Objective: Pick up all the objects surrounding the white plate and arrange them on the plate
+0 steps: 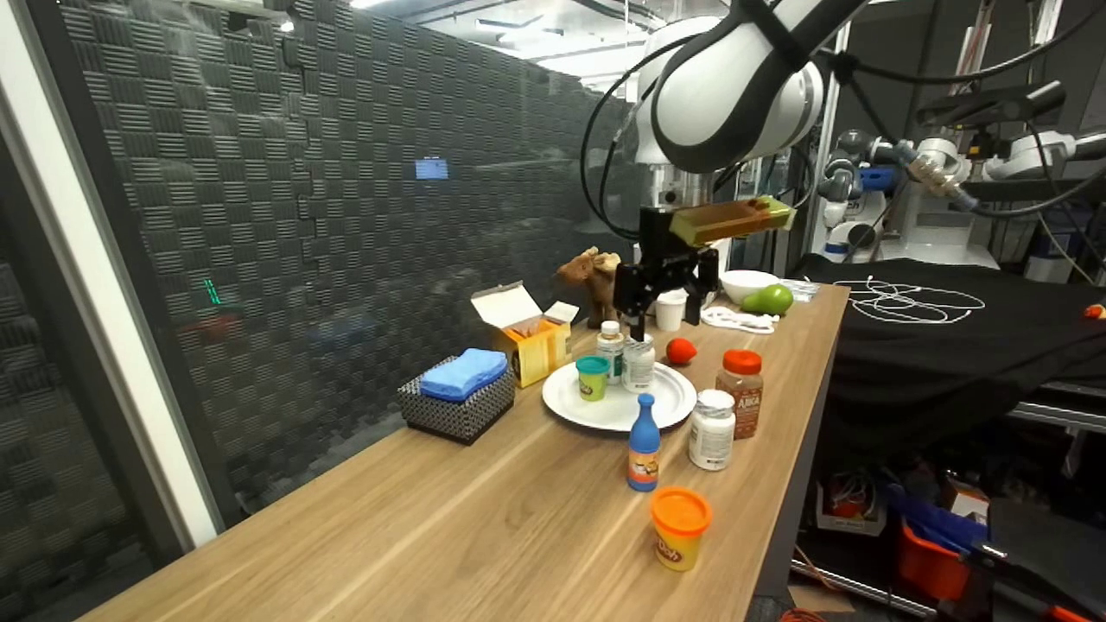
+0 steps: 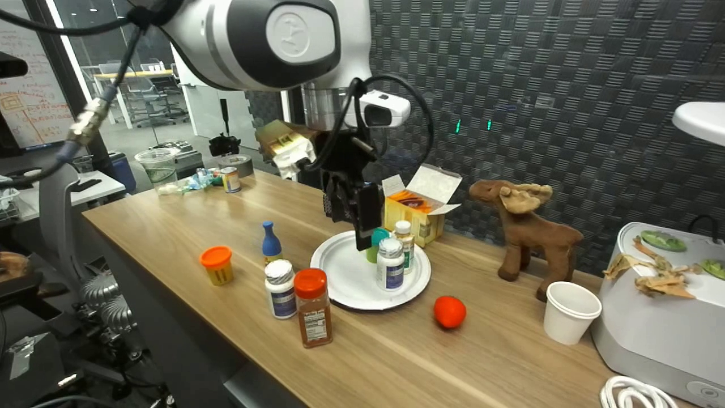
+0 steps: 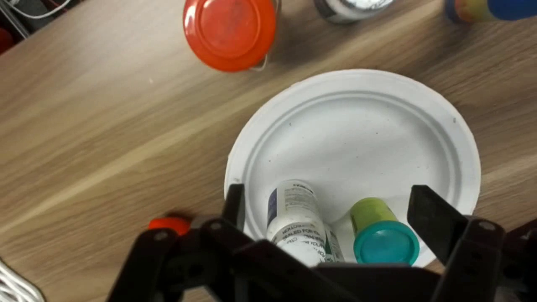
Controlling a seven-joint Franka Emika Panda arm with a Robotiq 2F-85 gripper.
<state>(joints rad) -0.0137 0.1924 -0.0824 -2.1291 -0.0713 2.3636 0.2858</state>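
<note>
The white plate [image 3: 361, 138] holds a white bottle with a blue-purple label [image 2: 391, 265], a slimmer white-capped bottle [image 1: 610, 352] and a green-lidded tub [image 3: 386, 243]. My gripper [image 3: 327, 195] hangs over this group with its fingers wide apart. Bottle and tub show between the fingers in the wrist view, neither of them clamped. Outside the rim stand a red-capped jar [image 1: 740, 393], another white bottle [image 1: 712, 430], a blue bottle [image 1: 644, 445] and an orange-lidded tub [image 1: 679, 527]. A round red object [image 2: 450, 311] lies on the opposite side of the plate.
Close behind the plate are an open yellow carton [image 1: 536, 345] and a black box with a blue cloth [image 1: 465, 374]. A toy moose [image 2: 532, 232], paper cups [image 2: 571, 311], a white bowl [image 1: 747, 285] and a green pear [image 1: 769, 300] stand further along. White cable [image 2: 634, 394] lies beside them.
</note>
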